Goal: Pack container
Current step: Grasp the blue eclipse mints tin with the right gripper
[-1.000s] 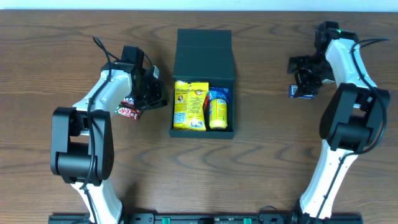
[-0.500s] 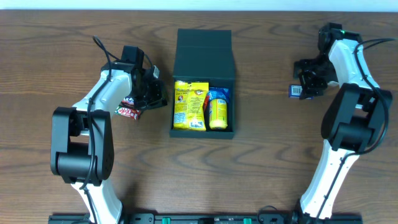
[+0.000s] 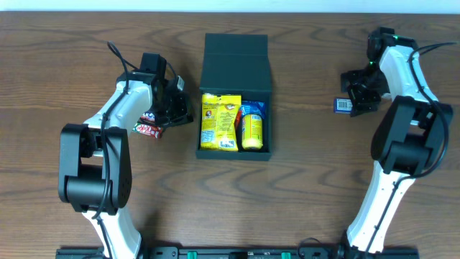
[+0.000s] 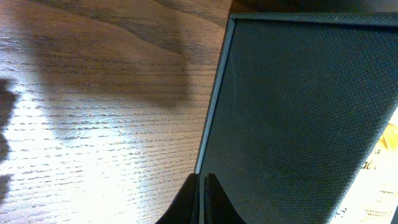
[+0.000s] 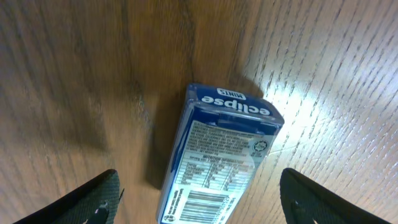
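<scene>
On your left, a red KitKat bar (image 3: 147, 129) lies on the worktop (image 3: 302, 187) beside the arm. The left jaws are pressed together on nothing, close to the left wall of the container (image 3: 236, 61). It sits mid-worktop with its flap open (a yellow packet (image 3: 220, 122) lies inside), and your right jaws are spread wide on either side of a blue Eclipse mints box (image 5: 217, 162), clear of it.
</scene>
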`<state>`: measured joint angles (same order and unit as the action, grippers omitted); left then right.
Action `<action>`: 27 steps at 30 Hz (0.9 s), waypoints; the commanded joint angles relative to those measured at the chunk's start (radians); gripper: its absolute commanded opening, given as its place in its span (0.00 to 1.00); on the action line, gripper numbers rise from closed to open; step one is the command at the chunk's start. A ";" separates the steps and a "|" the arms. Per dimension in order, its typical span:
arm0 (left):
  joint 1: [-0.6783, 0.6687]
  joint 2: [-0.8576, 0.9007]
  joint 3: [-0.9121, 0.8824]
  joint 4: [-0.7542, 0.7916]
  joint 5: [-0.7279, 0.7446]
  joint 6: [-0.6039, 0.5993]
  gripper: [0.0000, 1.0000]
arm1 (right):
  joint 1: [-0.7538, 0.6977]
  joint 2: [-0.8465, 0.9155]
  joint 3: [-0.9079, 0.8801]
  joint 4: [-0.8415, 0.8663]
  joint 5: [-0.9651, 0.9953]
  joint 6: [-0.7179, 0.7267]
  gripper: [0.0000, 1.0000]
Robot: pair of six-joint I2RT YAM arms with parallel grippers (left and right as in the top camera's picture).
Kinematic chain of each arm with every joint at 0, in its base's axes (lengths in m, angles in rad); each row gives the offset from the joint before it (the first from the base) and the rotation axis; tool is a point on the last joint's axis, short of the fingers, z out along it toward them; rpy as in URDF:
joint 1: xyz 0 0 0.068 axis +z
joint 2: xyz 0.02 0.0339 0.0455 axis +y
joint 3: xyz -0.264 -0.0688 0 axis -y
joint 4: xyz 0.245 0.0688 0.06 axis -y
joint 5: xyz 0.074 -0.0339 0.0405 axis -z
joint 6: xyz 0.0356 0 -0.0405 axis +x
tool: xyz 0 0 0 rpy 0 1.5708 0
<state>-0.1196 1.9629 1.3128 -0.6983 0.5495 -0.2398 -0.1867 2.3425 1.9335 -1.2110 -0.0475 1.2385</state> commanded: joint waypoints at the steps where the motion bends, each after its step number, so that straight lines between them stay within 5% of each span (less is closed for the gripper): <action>1: 0.002 0.004 -0.004 0.001 -0.011 -0.008 0.06 | -0.010 0.016 0.001 0.001 0.044 -0.018 0.83; 27: 0.002 0.004 -0.004 0.024 -0.011 -0.024 0.06 | 0.027 0.016 0.001 0.073 0.085 -0.070 0.85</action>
<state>-0.1196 1.9629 1.3128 -0.6739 0.5495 -0.2623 -0.1741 2.3463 1.9335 -1.1366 0.0154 1.1782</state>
